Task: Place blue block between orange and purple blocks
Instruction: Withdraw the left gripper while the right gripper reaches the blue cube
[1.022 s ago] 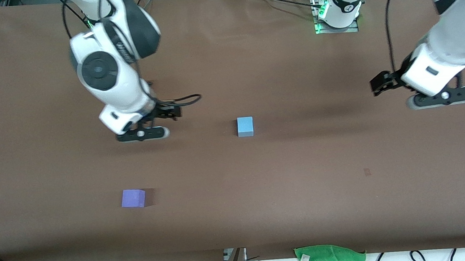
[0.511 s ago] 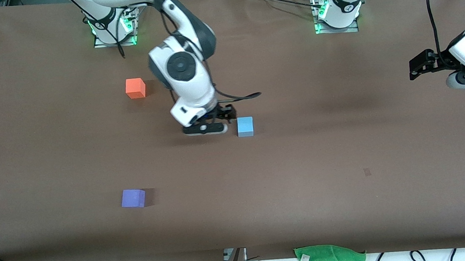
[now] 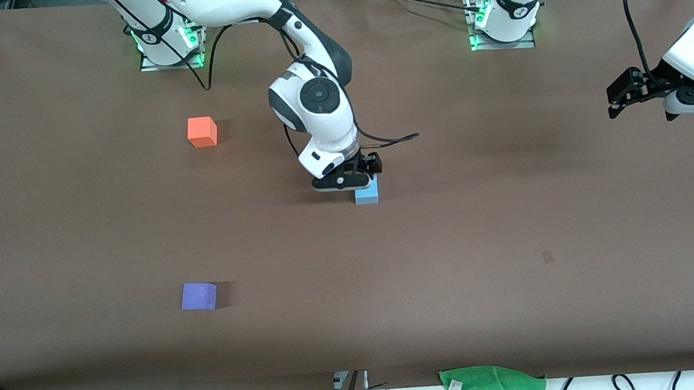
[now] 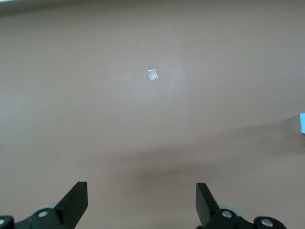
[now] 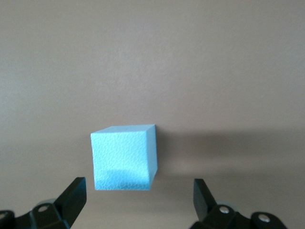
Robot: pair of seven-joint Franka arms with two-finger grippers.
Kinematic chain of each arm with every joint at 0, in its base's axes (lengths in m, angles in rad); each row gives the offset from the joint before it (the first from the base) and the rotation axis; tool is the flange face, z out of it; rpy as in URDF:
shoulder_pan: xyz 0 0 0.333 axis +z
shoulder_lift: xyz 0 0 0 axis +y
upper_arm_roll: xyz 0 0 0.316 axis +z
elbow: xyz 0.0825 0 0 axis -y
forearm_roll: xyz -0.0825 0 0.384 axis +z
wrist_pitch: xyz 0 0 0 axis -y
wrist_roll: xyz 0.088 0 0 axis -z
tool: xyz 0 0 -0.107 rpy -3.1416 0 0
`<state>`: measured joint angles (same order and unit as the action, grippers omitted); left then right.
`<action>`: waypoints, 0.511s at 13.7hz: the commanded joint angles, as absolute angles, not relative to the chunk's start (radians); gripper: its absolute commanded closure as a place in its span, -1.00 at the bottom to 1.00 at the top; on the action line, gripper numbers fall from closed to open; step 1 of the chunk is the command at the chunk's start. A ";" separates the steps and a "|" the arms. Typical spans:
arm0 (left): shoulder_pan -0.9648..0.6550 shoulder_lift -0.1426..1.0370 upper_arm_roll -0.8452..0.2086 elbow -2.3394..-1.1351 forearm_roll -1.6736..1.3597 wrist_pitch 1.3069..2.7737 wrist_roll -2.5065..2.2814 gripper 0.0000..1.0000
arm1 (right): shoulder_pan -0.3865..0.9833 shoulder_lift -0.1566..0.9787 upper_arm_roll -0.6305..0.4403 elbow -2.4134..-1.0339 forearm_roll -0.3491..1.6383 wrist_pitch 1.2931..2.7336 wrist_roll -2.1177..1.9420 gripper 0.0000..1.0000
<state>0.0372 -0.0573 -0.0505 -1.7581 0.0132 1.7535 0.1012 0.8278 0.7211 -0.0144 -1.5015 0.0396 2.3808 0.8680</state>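
Right gripper [image 3: 346, 181] wide open just above the blue block [image 3: 366, 194], holding nothing, left gripper [image 3: 687, 103] waiting, wide open and empty, orange block [image 3: 201, 131] and purple block [image 3: 198, 296] well apart

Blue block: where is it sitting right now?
The blue block rests on the table near its middle, directly under the open right pincer. It is nearer the front camera than the orange block, farther than the purple block.
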 commanded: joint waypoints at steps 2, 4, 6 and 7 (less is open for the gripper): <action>0.044 -0.023 -0.064 -1.688 -0.011 1.675 0.091 -1.00 | 0.882 0.771 -0.031 -1.477 -0.027 2.396 0.913 -0.99; 0.046 -0.003 -0.066 -1.661 -0.009 1.664 0.094 -1.00 | 0.891 0.787 -0.029 -1.477 -0.057 2.399 0.939 -0.99; 0.046 -0.003 -0.077 -1.660 -0.003 1.664 0.092 -1.00 | 0.907 0.798 -0.031 -1.477 -0.058 2.404 0.940 -0.99; 0.045 -0.003 -0.080 -1.655 -0.002 1.663 0.091 -1.00 | 0.908 0.805 -0.031 -1.477 -0.058 2.416 0.940 -0.99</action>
